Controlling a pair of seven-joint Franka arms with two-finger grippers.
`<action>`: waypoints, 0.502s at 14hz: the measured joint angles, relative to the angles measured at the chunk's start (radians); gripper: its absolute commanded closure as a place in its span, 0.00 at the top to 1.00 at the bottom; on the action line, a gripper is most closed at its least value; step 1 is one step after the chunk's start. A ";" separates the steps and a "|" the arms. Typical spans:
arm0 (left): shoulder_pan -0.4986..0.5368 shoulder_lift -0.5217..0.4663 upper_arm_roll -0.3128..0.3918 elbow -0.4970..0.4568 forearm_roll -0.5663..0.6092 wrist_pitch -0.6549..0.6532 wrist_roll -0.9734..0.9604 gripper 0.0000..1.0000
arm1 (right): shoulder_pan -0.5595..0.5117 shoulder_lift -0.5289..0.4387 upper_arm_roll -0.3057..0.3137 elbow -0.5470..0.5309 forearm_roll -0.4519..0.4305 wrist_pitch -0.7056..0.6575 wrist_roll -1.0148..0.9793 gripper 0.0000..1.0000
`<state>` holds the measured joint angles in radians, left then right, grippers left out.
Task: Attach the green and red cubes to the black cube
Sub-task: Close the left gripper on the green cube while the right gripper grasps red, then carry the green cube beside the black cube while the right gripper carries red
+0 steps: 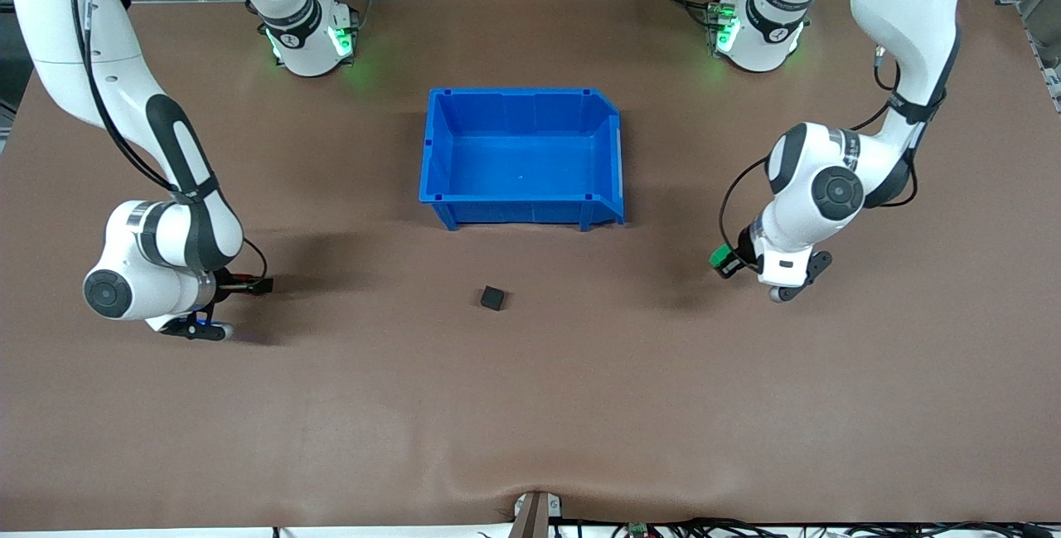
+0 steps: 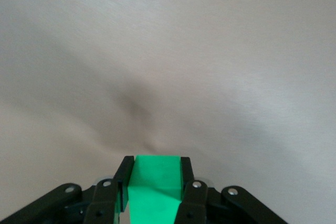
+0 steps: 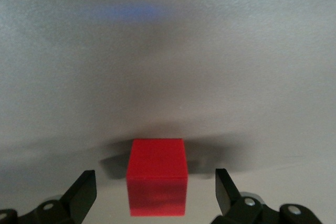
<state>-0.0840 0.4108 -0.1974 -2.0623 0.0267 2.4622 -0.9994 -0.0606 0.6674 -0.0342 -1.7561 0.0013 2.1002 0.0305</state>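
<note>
The black cube sits on the brown table, nearer to the front camera than the blue bin. My left gripper is shut on the green cube and holds it low over the table toward the left arm's end. In the left wrist view the green cube is clamped between both fingers. My right gripper is low at the right arm's end. In the right wrist view it is open around the red cube, which rests on the table without touching either finger.
The blue bin stands open and empty-looking at the middle of the table, between the two arms' bases and the black cube. Bare brown table surrounds the black cube.
</note>
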 measured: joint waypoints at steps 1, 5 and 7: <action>-0.017 0.016 -0.001 0.037 0.000 -0.019 -0.050 0.00 | 0.000 0.000 0.000 0.000 0.000 0.000 0.000 1.00; -0.075 0.078 -0.002 0.161 0.000 -0.075 -0.190 0.00 | -0.002 0.000 -0.003 0.000 -0.001 -0.015 0.000 0.78; -0.103 0.115 -0.003 0.212 0.000 -0.078 -0.253 0.00 | -0.002 -0.002 -0.003 0.001 -0.001 -0.050 0.000 0.72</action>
<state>-0.1873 0.5262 -0.2005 -1.8500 0.0266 2.3847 -1.2525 -0.0622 0.6655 -0.0374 -1.7547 0.0001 2.0505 0.0305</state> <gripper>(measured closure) 0.604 0.150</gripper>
